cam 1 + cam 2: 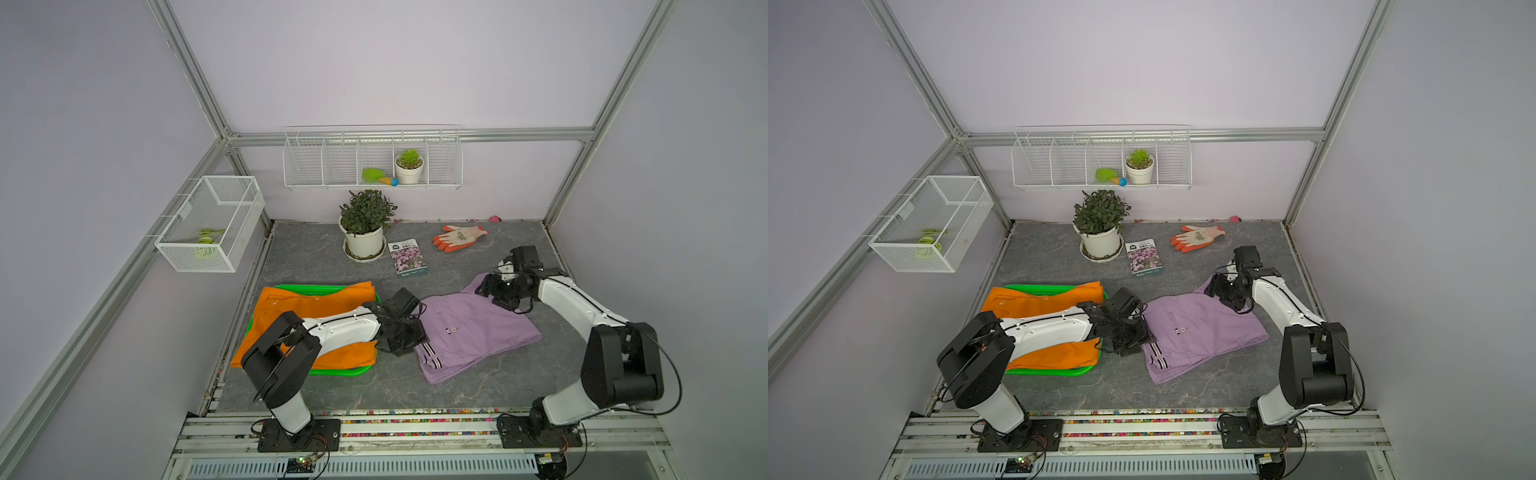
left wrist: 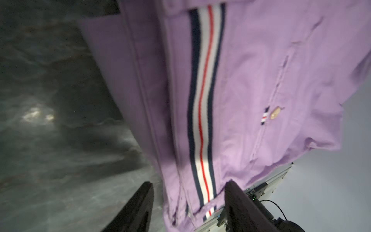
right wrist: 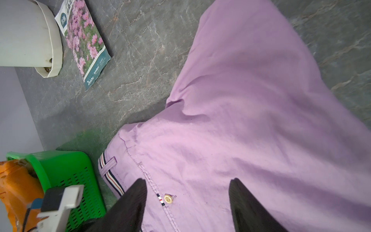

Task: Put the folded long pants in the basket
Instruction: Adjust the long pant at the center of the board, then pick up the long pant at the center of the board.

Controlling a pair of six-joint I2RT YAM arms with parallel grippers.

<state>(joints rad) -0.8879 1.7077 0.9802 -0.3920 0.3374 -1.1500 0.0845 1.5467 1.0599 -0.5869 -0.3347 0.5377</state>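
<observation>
Left claw (image 2: 188, 182) open astride the striped waistband (image 2: 202, 100), right claw (image 3: 187, 179) open at the opposite end, both empty, flank the folded lilac cloth long pants (image 1: 469, 328) on the grey worktop (image 1: 457, 390) beside the green perforated plastic basket (image 1: 332, 372): light, limp, probably best pinched through all layers.

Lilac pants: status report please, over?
Left fingers open at waistband, right fingers open above. Lilac folded cloth pants beside green plastic basket. Orange folded pants atop it.
</observation>
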